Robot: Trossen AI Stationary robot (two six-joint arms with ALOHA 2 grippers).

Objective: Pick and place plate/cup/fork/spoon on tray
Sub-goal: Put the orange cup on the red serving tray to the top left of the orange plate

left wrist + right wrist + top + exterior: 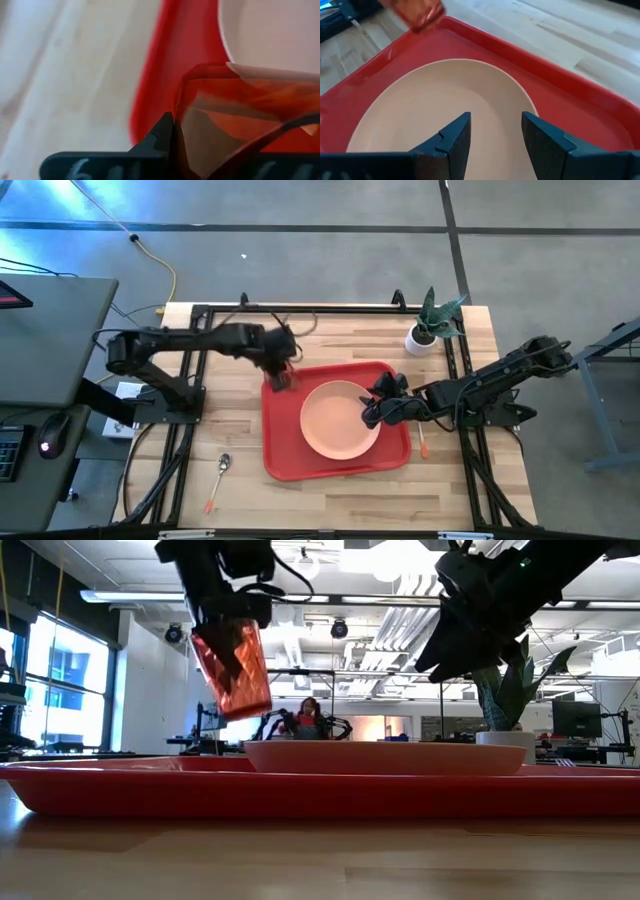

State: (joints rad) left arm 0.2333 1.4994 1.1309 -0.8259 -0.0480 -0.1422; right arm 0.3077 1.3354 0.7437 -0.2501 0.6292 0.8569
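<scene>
Fingers of the left gripper (281, 368) are clamped on the cup (233, 667), which hangs tilted in the air over the tray's (284, 452) far left corner, its base clear of the tray floor in the low view. From the left wrist the cup's translucent wall fills the foreground, with the tray rim and the plate's edge behind it.

The plate (340, 419) already lies flat on the tray, filling most of its middle. Just past the plate's right edge the right gripper (376, 402) hovers low with its fingers (451, 137) spread apart and nothing between them.

Off the tray, the spoon (218, 477) lies on the table (230, 425) near the tray's near left corner, and the fork (423, 443) lies just beside the tray's right rim. A white pot with a green plant (430, 328) stands beyond the tray's far right corner.

The risks, as I judge them: the cup is tilted, so letting go from this height could tip it onto its side or roll it against the plate. The free strip between plate and rim looks narrow, so a descent slightly off could land the base on the rim. The right arm sits close over the plate, and a careless sweep toward the fork might nudge it.
</scene>
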